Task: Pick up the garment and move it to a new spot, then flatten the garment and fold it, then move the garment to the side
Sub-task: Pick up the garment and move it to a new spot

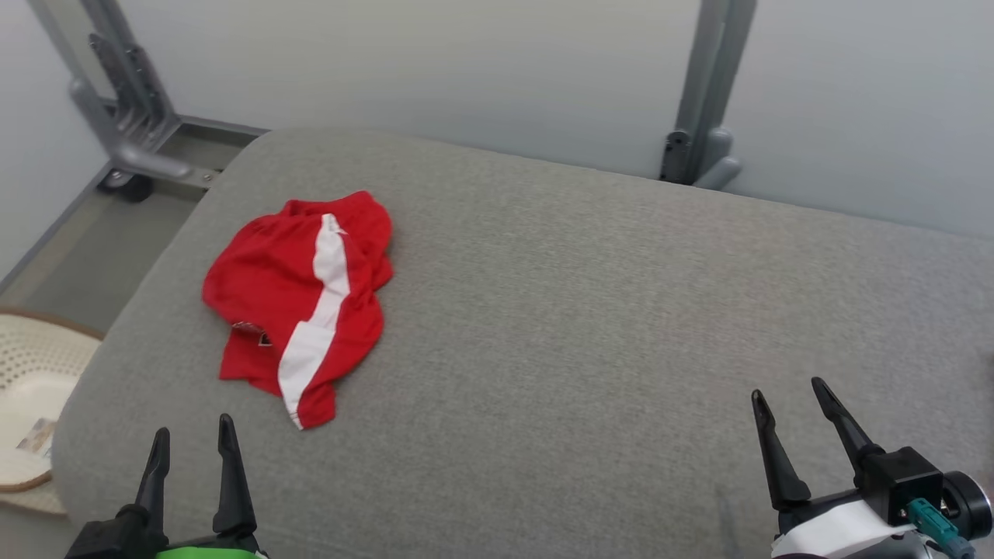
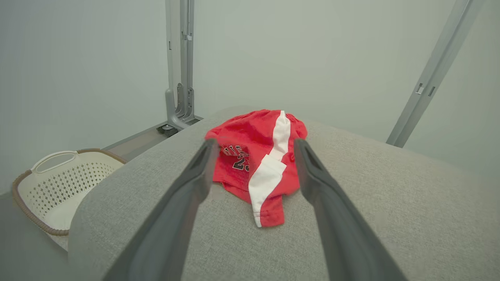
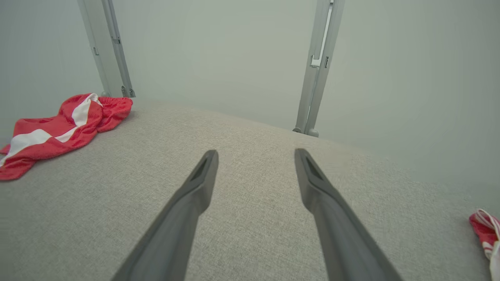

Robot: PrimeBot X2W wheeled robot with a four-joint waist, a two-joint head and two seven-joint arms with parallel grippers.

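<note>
Limp, light-looking red garment [image 1: 268,287] awaits pickup on grey cushion [image 1: 582,310].
Left gripper [image 1: 192,425], right gripper [image 1: 786,388] spread, empty; the garment's near hem looks easiest to pinch.

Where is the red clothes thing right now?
In the head view the red garment lies crumpled on the left part of the grey cushion, just ahead of the left gripper, near the white basket.

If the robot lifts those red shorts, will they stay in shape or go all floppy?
Probably floppy: the shorts lie crumpled in soft folds on the cushion, so they'd likely droop from wherever they're pinched. They look thin, so probably light. A push would likely bunch them rather than slide them.
</note>
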